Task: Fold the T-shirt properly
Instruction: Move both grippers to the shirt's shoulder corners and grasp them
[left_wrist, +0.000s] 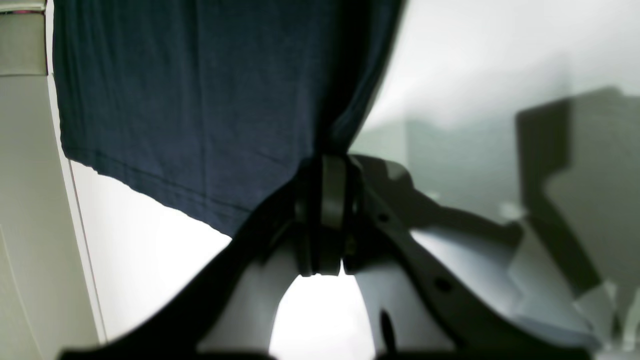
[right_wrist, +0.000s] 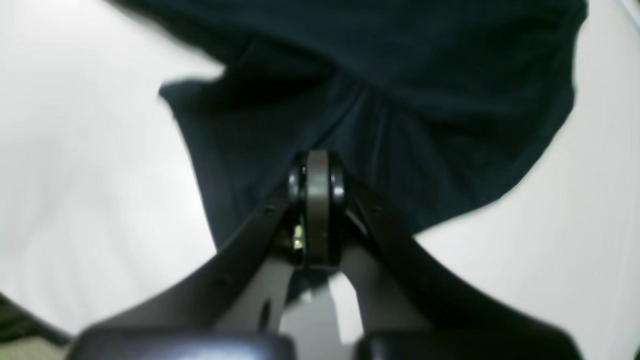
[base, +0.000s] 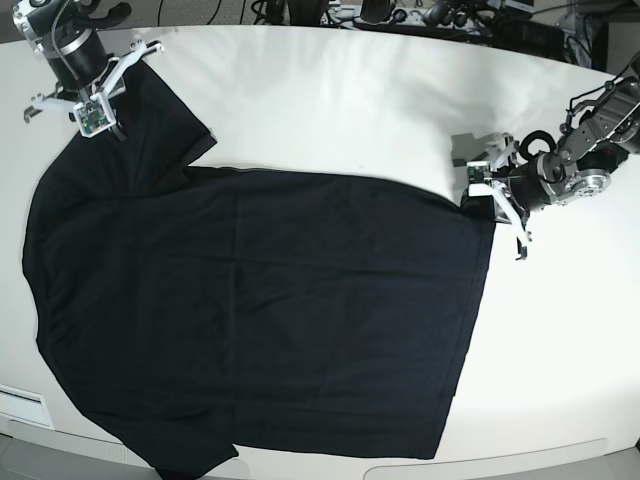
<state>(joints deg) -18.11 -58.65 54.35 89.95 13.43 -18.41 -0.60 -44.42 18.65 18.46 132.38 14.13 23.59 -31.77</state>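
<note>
Black T-shirt (base: 260, 320), one, one gripper clamping it

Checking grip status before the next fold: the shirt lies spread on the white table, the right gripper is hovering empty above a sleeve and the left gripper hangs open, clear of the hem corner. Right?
Not quite. The left gripper is shut on the T-shirt at its hem corner, as the left wrist view shows. The rest holds: the right gripper hovers empty above the sleeve, and the shirt lies on the white table.
</note>
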